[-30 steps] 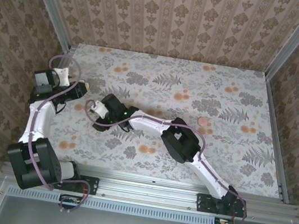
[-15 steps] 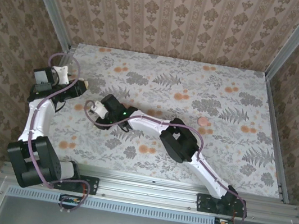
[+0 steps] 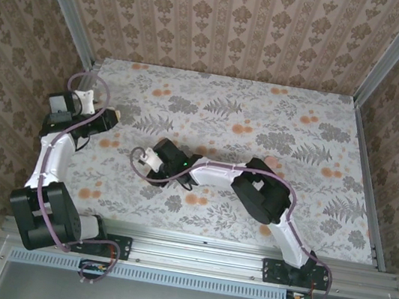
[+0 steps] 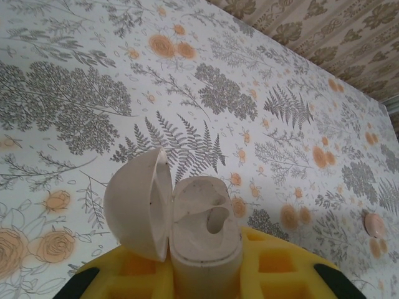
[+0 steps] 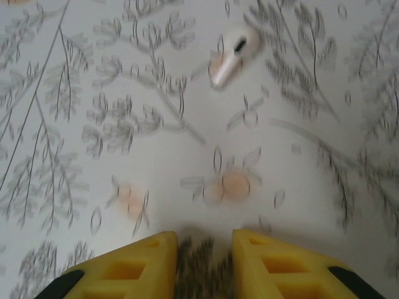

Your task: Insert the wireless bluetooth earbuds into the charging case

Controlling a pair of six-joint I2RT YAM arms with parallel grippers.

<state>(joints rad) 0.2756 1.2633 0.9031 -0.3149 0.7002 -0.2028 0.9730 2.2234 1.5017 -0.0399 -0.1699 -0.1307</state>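
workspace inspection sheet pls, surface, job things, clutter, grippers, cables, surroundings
surface: table covered in a floral print, flat, no spills seen
job's things: charging case lid open, slots look empty; one earbud lying loose on the surface
clutter: small pinkish oval far off, object or print unclear
grippers: left gripper jaws closed on the charging case; right gripper jaws apart, nothing between them, short of the earbud
cables: purple cables run along both arms, off the surface where visible
surroundings: patterned walls on three sides, metal frame rail at the near edge
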